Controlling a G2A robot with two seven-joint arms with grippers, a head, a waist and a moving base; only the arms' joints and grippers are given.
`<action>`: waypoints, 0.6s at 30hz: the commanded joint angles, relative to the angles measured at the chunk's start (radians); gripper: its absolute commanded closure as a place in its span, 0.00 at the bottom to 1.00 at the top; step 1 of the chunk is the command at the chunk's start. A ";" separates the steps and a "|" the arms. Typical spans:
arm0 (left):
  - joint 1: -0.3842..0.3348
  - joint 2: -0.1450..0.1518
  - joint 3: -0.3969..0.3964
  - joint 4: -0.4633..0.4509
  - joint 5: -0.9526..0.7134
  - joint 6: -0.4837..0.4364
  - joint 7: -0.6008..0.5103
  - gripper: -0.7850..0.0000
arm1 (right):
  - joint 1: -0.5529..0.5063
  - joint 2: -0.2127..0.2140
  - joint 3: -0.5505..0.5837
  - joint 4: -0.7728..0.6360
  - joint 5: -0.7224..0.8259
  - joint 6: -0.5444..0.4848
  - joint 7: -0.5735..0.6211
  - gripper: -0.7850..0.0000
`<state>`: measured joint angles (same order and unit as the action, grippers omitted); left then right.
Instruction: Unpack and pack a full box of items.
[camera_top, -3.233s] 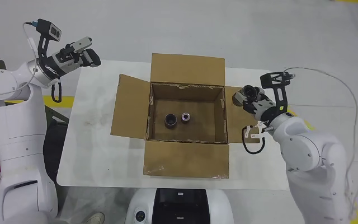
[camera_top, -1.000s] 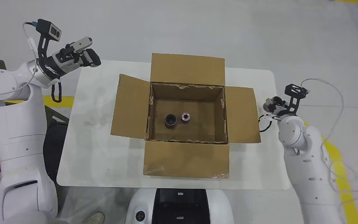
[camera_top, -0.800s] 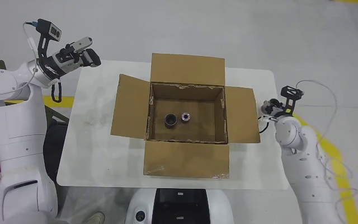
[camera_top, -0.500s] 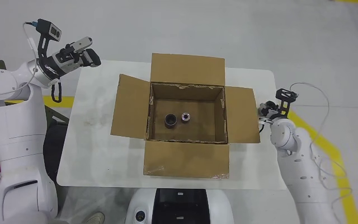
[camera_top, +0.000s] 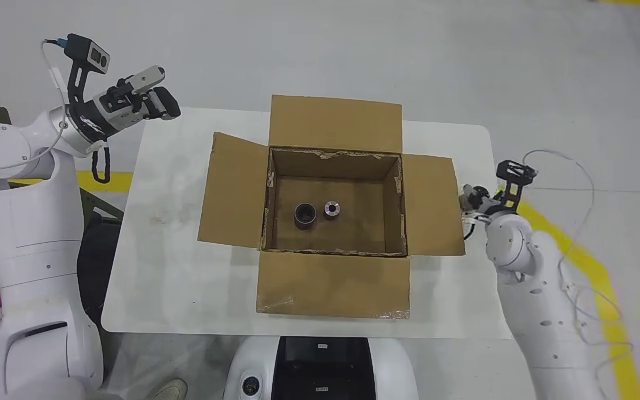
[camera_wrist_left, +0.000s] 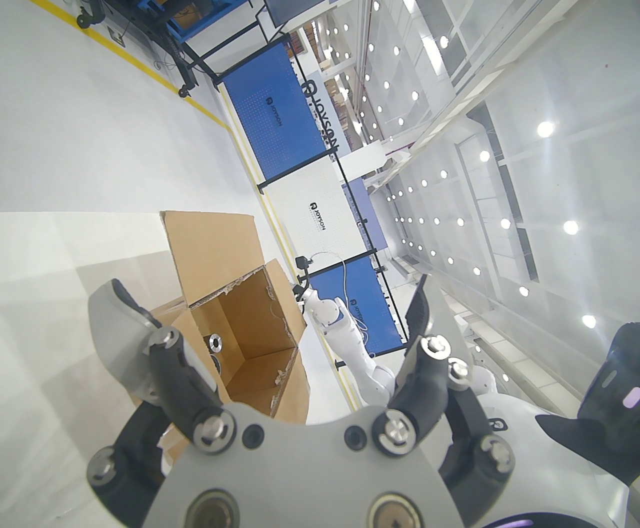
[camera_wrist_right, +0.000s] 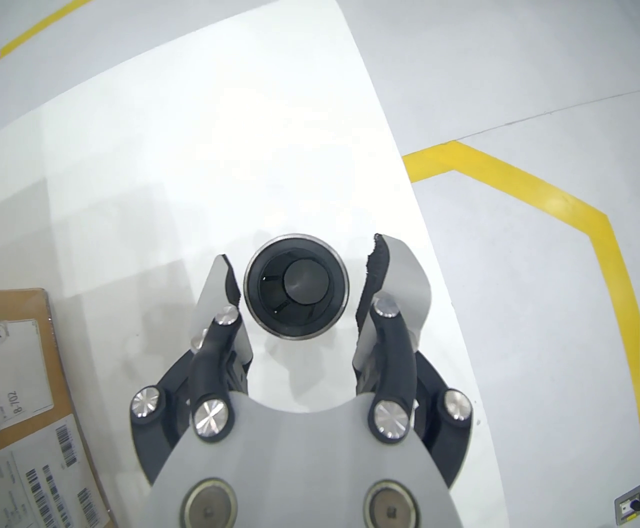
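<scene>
right gripper (camera_wrist_right: 301, 257) swung outward, parted around black cylinder (camera_wrist_right: 296, 288)

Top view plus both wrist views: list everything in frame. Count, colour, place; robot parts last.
table: 1, white, under everything.
cardboard box: 1, brown, table centre, four flaps open.
dark cylinder: 1, dark grey, on the box floor, left of centre.
small ring: 1, silvery, on the box floor beside the dark cylinder.
black cylinder: 1, black with a metal rim, upright on the table beyond the box's right flap.
floor tape: several lines, yellow, on the floor off the table's left and right edges.
left gripper: 1, open, empty, raised by the table's far-left corner.
right gripper: 1, open, fingers either side of the black cylinder.
</scene>
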<state>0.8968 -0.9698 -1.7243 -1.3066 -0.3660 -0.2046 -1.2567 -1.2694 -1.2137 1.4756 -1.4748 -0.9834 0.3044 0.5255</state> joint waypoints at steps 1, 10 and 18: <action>0.000 0.000 0.000 0.000 0.000 0.000 0.000 0.00 | -0.009 0.002 0.020 -0.033 0.000 0.008 -0.009 0.10; 0.000 0.000 0.000 0.000 0.000 0.000 0.000 0.00 | -0.079 0.008 0.074 -0.241 -0.019 -0.011 -0.045 0.06; 0.000 0.000 0.000 0.000 0.000 0.000 0.000 0.00 | -0.153 0.015 0.064 -0.475 -0.065 -0.137 -0.008 0.00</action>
<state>0.8968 -0.9698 -1.7243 -1.3066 -0.3660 -0.2046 -1.2567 -1.4147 -1.1992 1.5417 -1.9191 -1.0482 0.1790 0.5135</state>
